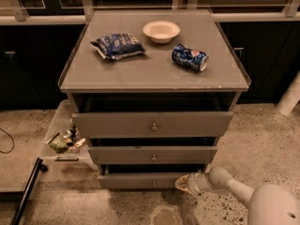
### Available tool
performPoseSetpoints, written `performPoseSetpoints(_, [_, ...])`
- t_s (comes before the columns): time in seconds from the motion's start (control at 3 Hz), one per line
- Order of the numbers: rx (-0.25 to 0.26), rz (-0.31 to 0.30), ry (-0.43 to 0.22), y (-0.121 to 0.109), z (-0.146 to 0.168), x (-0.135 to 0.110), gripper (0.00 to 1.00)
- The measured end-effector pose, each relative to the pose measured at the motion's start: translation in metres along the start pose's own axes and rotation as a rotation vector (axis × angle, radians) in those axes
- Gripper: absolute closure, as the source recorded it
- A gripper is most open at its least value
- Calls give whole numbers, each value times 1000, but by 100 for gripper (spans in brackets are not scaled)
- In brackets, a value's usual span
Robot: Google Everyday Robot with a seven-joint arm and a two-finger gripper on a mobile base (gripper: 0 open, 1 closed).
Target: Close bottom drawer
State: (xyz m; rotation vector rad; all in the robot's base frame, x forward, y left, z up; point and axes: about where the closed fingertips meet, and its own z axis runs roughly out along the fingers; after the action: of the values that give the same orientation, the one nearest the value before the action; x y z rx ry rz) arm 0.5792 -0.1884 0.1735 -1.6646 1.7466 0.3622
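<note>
Speckled floor (262, 139); gripper (186, 183), grasp state unclear, at right end of flat grey bottom drawer (136, 181) front.

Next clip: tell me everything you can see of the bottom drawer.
The bottom drawer is grey and wood-looking, with a flat plain front and a small round metal knob at centre. It is the lowest of three and stands partly pulled out, with a dark gap above it. The hand appears to touch the right end of its front.
</note>
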Motion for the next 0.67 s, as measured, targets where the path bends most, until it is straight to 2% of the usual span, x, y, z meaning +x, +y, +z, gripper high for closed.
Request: performPoseSetpoints(0.67, [-1, 0, 0, 0, 0, 0, 34])
